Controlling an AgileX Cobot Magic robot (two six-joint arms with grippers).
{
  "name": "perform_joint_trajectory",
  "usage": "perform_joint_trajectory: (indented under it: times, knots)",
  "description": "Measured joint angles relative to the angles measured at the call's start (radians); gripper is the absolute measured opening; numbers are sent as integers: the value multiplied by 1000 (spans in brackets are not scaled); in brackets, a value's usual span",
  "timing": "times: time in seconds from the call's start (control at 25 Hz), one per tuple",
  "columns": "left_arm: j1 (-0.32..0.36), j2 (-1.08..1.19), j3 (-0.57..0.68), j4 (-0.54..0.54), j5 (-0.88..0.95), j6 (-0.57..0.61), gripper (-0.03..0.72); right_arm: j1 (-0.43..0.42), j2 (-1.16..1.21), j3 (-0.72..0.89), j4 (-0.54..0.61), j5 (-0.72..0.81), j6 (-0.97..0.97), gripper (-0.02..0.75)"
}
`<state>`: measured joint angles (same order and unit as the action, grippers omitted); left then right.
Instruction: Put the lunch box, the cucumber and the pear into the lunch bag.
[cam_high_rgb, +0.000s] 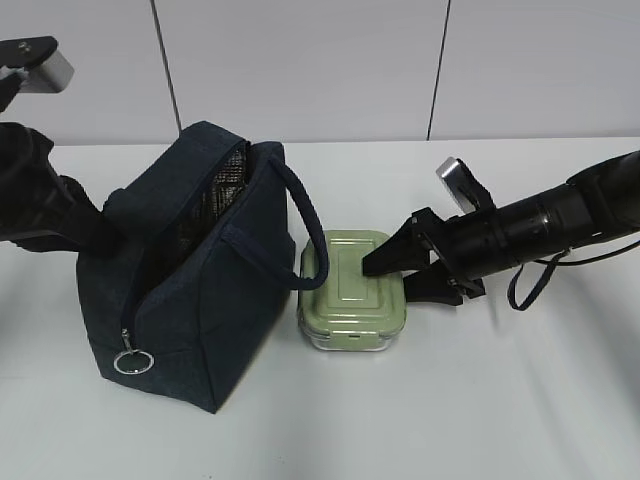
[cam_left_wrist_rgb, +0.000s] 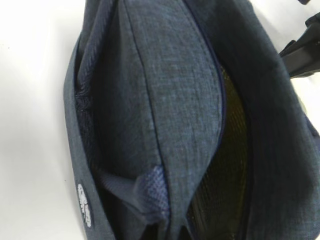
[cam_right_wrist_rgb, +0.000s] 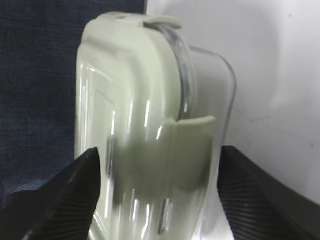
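The dark navy lunch bag (cam_high_rgb: 200, 300) stands at the left with its top zipper open, showing silvery lining. The lunch box (cam_high_rgb: 345, 300), with its sage-green ribbed lid, rests on the table right beside the bag. My right gripper (cam_high_rgb: 386, 280) is open, its jaws astride the box's right end; in the right wrist view (cam_right_wrist_rgb: 157, 150) one finger (cam_right_wrist_rgb: 75, 200) is by the lid and the other by the clear base. The lunch box (cam_right_wrist_rgb: 130, 100) fills that view. My left arm (cam_high_rgb: 40, 200) reaches to the bag's left top edge; its gripper is closed. The cucumber and the pear are out of view.
The left wrist view looks down at the bag's (cam_left_wrist_rgb: 165, 100) folded flap and dark mesh-lined opening. A silver ring pull (cam_high_rgb: 132, 362) hangs at the bag's front corner. A loop handle (cam_high_rgb: 300, 220) arches toward the box. The white table (cam_high_rgb: 520, 400) stretches to the right and front.
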<state>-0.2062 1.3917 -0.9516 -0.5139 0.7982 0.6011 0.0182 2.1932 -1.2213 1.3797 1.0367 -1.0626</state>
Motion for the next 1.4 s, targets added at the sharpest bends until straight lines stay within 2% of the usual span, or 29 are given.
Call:
perform_joint_trajectory:
  times: [0.16,0.2,0.28,0.36,0.64,0.96,1.24,1.4]
  knots:
    - [0,0,0,2,0,0,1,2,14,0,-10,0,0,532]
    - [0,0,0,3,0,0,1,2,14,0,-10,5,0,503]
    - [0,0,0,4,0,0,1,2,14,-3,-6,15,2,378]
    - [0,0,0,5,-1,0,1,2,14,-3,-8,24,7,327]
    - [0,0,0,5,-1,-1,1,-8,-7,-3,-32,15,10,327]
    - [0,0,0,6,-2,-7,1,-112,-204,-1,-167,-30,58,323]
    - [0,0,0,6,-4,-7,1,-107,-409,0,-136,3,100,323]
    - [0,0,0,6,-4,-7,1,-60,-472,-62,-133,14,155,323]
